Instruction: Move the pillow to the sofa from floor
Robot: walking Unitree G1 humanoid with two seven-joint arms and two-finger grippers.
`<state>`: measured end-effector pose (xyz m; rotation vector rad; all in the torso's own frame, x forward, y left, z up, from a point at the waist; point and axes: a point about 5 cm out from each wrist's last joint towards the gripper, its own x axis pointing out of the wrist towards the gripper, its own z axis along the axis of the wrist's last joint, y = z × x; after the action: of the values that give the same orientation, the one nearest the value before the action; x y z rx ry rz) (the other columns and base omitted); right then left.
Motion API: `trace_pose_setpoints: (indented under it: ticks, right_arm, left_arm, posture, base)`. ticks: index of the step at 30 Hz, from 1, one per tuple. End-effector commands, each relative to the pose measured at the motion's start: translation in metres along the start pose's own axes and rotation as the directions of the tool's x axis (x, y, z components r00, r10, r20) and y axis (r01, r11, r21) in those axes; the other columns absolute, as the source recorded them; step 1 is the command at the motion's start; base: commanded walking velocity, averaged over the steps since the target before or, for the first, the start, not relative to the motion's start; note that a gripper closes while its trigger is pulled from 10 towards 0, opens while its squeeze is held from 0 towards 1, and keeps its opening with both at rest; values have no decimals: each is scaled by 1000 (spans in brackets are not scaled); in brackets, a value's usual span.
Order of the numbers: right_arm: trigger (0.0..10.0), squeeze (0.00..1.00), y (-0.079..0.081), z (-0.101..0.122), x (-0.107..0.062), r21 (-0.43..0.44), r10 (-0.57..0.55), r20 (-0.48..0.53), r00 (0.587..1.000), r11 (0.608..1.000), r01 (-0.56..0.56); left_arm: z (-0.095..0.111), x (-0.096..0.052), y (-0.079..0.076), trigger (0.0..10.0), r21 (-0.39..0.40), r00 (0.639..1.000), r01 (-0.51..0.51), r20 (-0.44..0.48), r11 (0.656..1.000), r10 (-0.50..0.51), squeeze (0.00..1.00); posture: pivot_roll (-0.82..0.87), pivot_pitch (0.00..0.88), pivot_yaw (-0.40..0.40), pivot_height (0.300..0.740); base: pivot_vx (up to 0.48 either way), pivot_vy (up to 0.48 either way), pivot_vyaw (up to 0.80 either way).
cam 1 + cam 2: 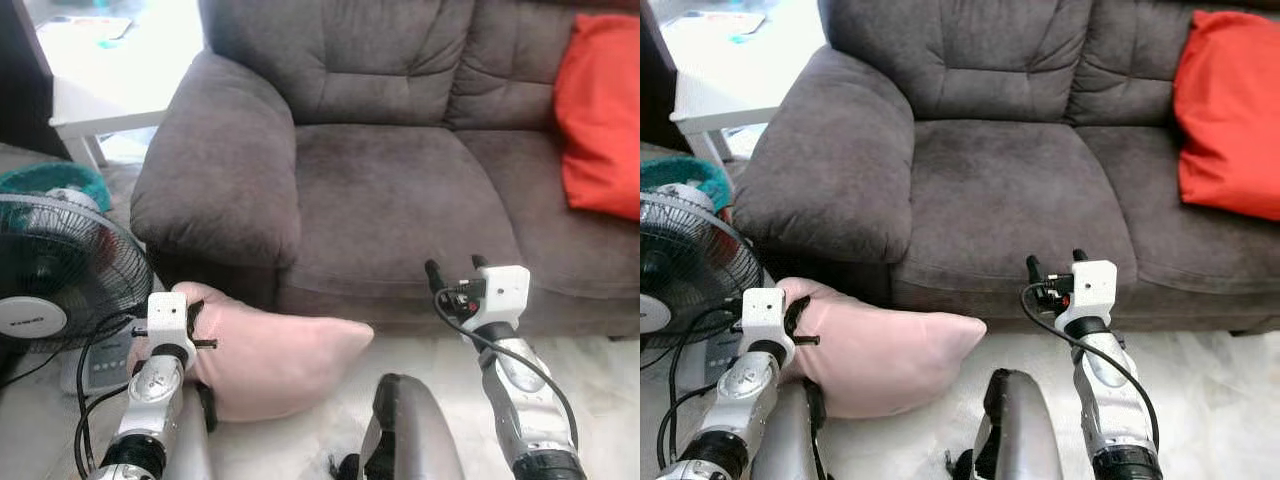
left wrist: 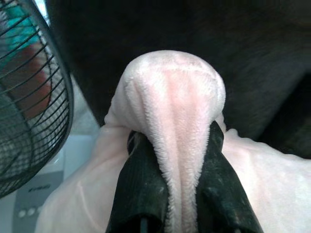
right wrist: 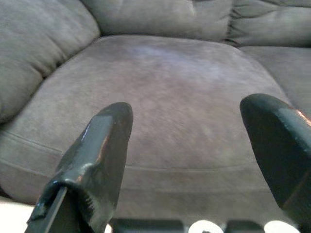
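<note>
- Grey sofa [image 1: 400, 190]: seat cushion bare, so delivery is not yet done.
- Pink pillow [image 1: 270, 355]: held up in front of the sofa (grasped, lifted).
- Left gripper [image 2: 170, 160]: pinching a pillow corner.
- Right gripper [image 3: 187, 145]: fingers spread, facing the seat.

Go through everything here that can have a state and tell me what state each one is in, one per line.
pink pillow: held up in front of the sofa, one corner pinched
left gripper: shut on the pink pillow
right gripper: open, empty, in front of the seat cushion
sofa: left seat bare
red pillow: propped on the sofa's right side
fan: standing on the floor; running or not, cannot tell
</note>
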<state>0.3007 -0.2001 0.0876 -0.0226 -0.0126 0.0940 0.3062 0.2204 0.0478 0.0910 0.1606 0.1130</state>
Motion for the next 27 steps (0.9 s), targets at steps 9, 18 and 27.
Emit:
trace_pose_setpoints:
  ticks: [9,18,27]
  right_arm:
    - [10000,0,-10,-1,4,10,-47,6,999,999,47]
    - [10000,0,-9,-10,0,21,-64,-10,998,998,64]
    - [10000,0,-10,-15,-6,33,-81,-18,997,996,82]
  left_arm:
    - [37,10,14,10000,-14,984,-62,165,998,63,0]
    - [36,9,16,10000,-1,985,-66,159,998,65,0]
    - [43,1,10,10000,21,975,-30,219,999,24,0]
  posture:
    - [135,0,-72,462]
    - [129,0,-51,462]
    - [146,0,-50,462]
  base:
    - [-305,0,0]
    - [0,0,0]
    - [0,0,0]
